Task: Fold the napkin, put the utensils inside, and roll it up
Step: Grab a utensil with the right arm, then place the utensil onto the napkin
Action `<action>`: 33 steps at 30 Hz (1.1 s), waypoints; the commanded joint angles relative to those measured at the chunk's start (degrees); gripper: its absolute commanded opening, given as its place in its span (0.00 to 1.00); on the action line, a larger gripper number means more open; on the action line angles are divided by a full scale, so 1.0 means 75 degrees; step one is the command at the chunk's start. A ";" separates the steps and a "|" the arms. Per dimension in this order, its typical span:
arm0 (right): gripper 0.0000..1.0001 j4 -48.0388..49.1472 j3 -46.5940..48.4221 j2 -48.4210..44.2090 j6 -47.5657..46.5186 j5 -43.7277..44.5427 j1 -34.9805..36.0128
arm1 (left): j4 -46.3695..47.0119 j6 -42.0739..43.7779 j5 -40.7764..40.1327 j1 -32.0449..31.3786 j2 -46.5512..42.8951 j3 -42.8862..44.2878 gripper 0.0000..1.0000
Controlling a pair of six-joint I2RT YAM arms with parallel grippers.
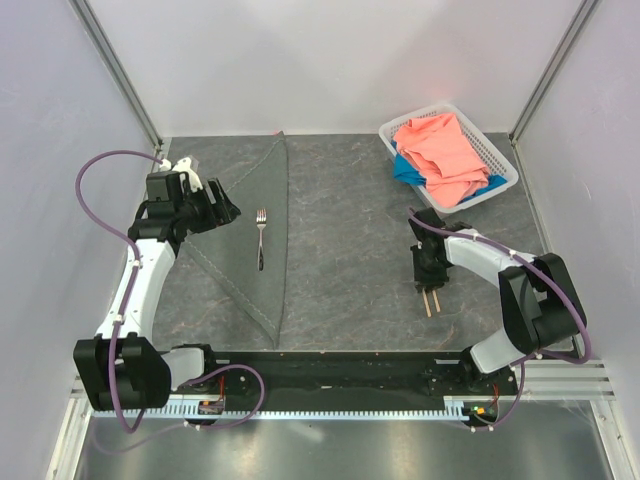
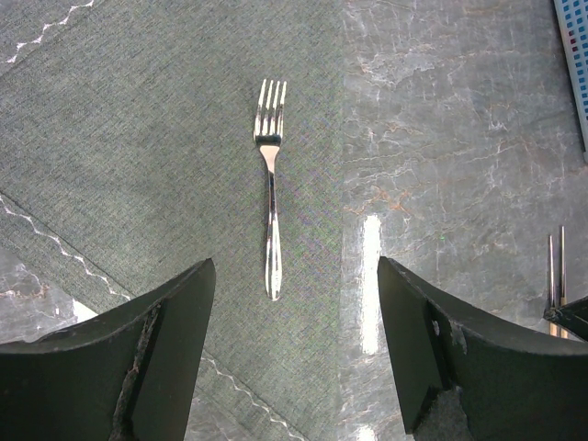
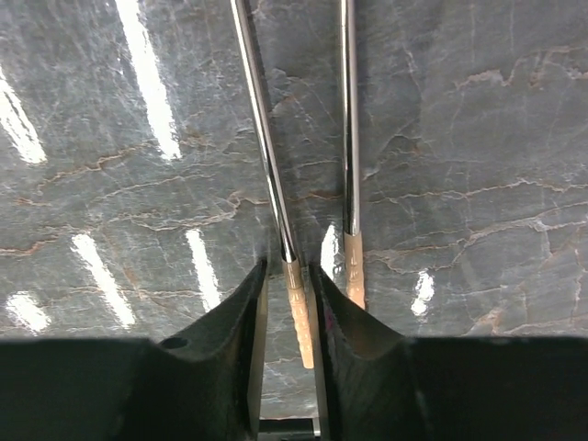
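Napkin, a thin dark grey cloth with a pale stitched hem, lies folded into a triangle on the left half of the grey marbled tabletop. A small silver metal fork rests flat on it, near the long folded edge, tines pointing to the far side.

At the far right corner stands a white plastic lattice basket. It holds a crumpled salmon-pink cloth on top of a blue cloth.

Two thin chopsticks with dark shiny shafts and light wooden ends lie on bare tabletop to the right, well apart from the napkin.

The left gripper hangs over the napkin's left part with its jaws wide and nothing between them, the fork ahead of it.

The right gripper is low over the chopsticks, jaws narrow around the wooden end of one stick. The other stick lies just outside one finger. Whether the jaws actually clamp the stick cannot be told.
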 commanded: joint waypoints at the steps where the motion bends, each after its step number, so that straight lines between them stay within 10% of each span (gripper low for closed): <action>1: 0.28 -0.0059 -0.0216 0.0084 -0.0044 -0.0118 -0.0029 | 0.0140 0.0007 -0.0028 0.0021 0.0017 0.0110 0.79; 5: 0.00 0.0069 -0.0310 0.0119 -0.0115 -0.0550 -0.0017 | 0.0140 -0.0005 -0.0005 0.0021 -0.0006 0.0110 0.79; 16: 0.00 0.1849 0.0603 -0.0080 0.2084 -0.1255 0.1669 | 0.0198 -0.0051 0.0054 0.0021 -0.0135 0.0051 0.79; 33: 0.00 0.5062 0.4376 0.3833 0.4034 -0.2509 0.3498 | 0.0339 -0.0122 0.0288 0.0021 -0.0240 0.0004 0.79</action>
